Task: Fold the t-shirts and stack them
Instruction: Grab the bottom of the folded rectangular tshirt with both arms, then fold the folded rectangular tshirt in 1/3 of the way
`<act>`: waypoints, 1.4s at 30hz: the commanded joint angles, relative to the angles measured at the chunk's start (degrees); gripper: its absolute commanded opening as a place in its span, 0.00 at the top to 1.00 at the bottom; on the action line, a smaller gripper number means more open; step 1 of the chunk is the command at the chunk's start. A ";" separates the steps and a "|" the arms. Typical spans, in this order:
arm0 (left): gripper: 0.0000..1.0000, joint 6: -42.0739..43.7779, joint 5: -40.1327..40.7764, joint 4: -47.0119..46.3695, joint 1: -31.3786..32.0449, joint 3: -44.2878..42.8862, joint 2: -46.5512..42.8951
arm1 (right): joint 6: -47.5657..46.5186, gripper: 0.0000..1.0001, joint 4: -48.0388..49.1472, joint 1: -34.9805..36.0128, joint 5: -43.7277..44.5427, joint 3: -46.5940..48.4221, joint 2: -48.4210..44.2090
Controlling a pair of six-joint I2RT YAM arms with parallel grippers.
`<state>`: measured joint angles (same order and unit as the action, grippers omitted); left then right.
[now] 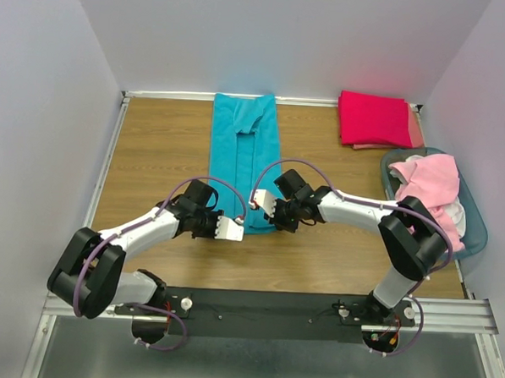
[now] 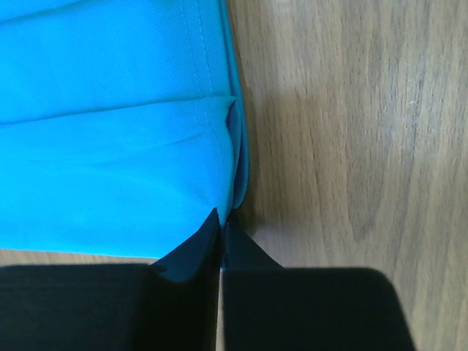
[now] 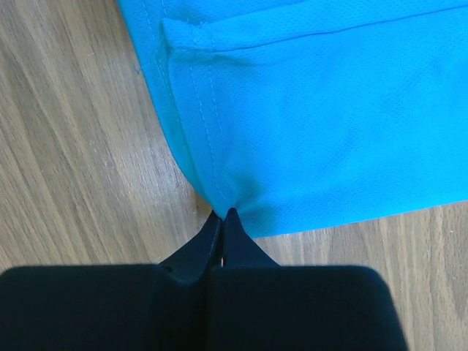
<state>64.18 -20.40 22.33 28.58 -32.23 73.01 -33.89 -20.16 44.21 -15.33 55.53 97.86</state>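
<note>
Pinching teal shirt [image 1: 243,150] at near hem corners with left end effector [image 2: 222,221] and right end effector [image 3: 224,216], both clamped shut. Lies as strip from tabletop [image 1: 153,150] far edge to middle. Gripped there, likely, to fold hem toward far edge.

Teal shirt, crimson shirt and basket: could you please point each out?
Teal shirt [image 1: 242,163], top view, middle of the strip.
Crimson shirt [image 1: 375,117], top view, centre of top layer.
Basket [image 1: 478,224], top view, right wall.

Teal t-shirt [image 1: 242,155] folded narrow (flat)
</note>
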 commanded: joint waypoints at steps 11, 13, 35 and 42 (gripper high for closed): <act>1.00 0.95 -3.49 16.95 7.18 -6.09 -8.14 | 2.86 0.99 -12.00 6.14 1.36 -3.84 -11.19; 1.00 -1.06 -6.30 20.38 10.16 -7.23 -10.59 | 4.35 0.99 -13.05 9.39 1.10 -5.25 -13.22; 1.00 9.99 -6.93 20.39 -4.23 -23.13 2.56 | -6.27 1.00 -17.63 -2.28 2.33 11.96 -6.55; 1.00 13.15 -7.19 19.42 -7.83 -30.61 10.73 | -10.66 0.99 -18.24 -7.28 1.62 18.91 0.73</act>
<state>73.91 -25.80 42.94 22.22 -59.13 80.51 -40.66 -36.73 39.59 -13.02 70.65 95.22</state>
